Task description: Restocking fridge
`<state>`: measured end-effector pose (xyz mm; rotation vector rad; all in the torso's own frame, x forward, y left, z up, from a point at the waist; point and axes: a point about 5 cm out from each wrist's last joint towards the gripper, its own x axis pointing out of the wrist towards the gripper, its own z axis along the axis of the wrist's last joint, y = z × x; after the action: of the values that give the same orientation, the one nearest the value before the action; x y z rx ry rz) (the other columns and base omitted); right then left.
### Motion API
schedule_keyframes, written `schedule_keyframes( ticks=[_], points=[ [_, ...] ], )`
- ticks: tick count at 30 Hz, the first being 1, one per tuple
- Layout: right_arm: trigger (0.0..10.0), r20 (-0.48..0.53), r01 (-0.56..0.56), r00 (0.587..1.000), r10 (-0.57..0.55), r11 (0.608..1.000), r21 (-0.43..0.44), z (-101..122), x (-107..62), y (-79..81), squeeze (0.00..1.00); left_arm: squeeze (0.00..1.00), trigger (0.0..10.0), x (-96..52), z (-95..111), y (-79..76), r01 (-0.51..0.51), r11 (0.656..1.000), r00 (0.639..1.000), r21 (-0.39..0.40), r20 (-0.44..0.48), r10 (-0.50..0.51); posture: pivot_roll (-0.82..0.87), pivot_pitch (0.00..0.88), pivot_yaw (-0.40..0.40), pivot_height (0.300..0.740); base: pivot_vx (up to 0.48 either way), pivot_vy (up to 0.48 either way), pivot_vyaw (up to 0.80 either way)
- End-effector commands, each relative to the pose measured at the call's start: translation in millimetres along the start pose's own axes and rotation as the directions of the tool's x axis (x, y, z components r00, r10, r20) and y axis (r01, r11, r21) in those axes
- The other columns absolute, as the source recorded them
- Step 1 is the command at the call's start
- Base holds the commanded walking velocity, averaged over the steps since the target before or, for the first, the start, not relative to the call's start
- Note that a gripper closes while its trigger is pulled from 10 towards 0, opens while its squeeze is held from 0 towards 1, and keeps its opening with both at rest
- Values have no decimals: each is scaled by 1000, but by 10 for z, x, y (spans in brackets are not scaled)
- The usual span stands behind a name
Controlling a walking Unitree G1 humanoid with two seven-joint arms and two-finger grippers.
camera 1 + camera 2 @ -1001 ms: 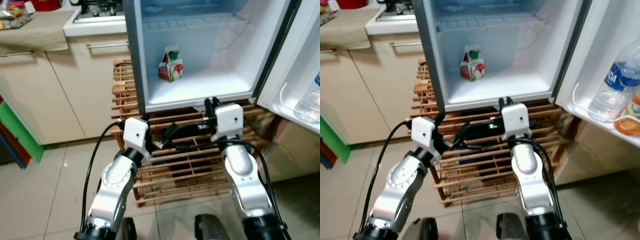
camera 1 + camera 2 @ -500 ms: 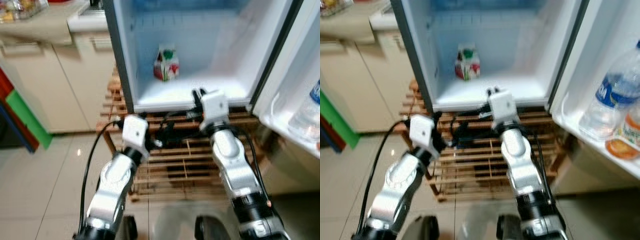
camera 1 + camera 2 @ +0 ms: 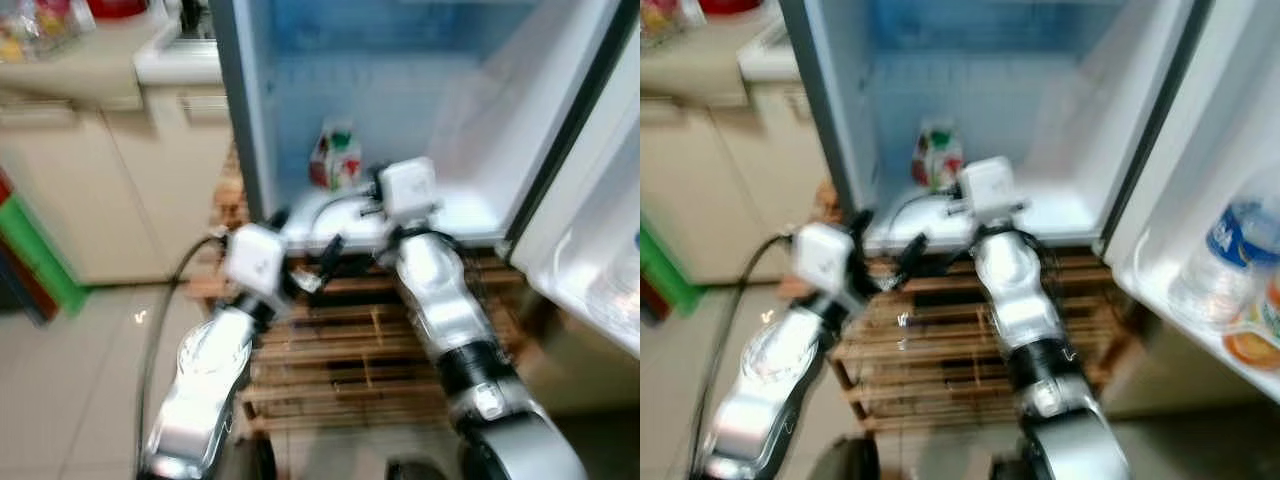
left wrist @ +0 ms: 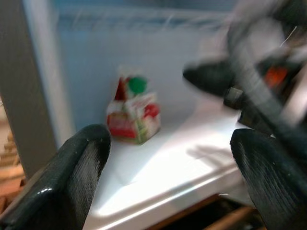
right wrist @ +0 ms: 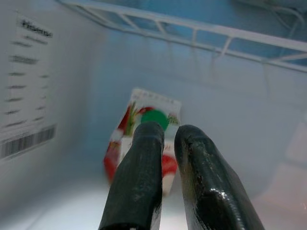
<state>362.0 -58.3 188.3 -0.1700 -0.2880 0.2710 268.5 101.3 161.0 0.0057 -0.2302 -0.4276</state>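
Right gripper [image 5: 160, 139]: we are pointing closed fingers at the carton [image 3: 336, 158], apparently empty.
Left gripper [image 4: 168, 163]: we are holding fingers wide apart by the fridge [image 3: 470, 215] floor.

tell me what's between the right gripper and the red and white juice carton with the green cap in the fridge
Nothing: in the right wrist view, bare white fridge floor separates the right gripper from the red and white juice carton.

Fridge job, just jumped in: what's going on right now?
The fridge stands open with a small juice carton on its bottom shelf. The right gripper, fingers nearly together and holding nothing, is inside the compartment pointing at the carton. The left gripper is open at the fridge's front edge, empty too. A water bottle sits in the door shelf. The head views are blurred.
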Motion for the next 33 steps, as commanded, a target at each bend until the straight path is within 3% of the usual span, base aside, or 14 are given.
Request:
schedule_keyframes(
  ticks=[1,5,20,25,27,33],
  points=[
    [10000,-32,37,999,-37,999,-9,-90,-29,-141,0,0,10000,18,26,-84,24,1000,1000,-6,5,-24,-68,0,20,612,469,0,0],
    [10000,-34,18,999,-18,1000,-14,-99,-7,-121,0,0,10000,-9,11,-26,-19,1000,1000,-6,-10,19,-66,0,16,612,0,0,0],
    [10000,-69,-5,998,6,1000,13,-145,106,-35,0,0,10000,-72,-97,-63,43,998,993,43,-110,-38,-41,0,16,612,0,0,0],
    [10000,-80,-12,997,11,1000,-3,-98,209,50,0,0,10000,-266,-126,16,59,995,985,82,-168,-45,14,0,10,612,0,0,0],
    [10000,-105,-12,994,12,1000,-2,-106,244,98,0,0,10000,-458,-108,93,68,994,977,91,-209,-48,65,11,2,612,0,0,0],
    [10000,-131,-12,991,12,1000,-5,-144,250,124,0,0,10000,-754,-5,213,-18,998,973,68,-227,33,116,47,-8,612,0,0,0]
  ],
)
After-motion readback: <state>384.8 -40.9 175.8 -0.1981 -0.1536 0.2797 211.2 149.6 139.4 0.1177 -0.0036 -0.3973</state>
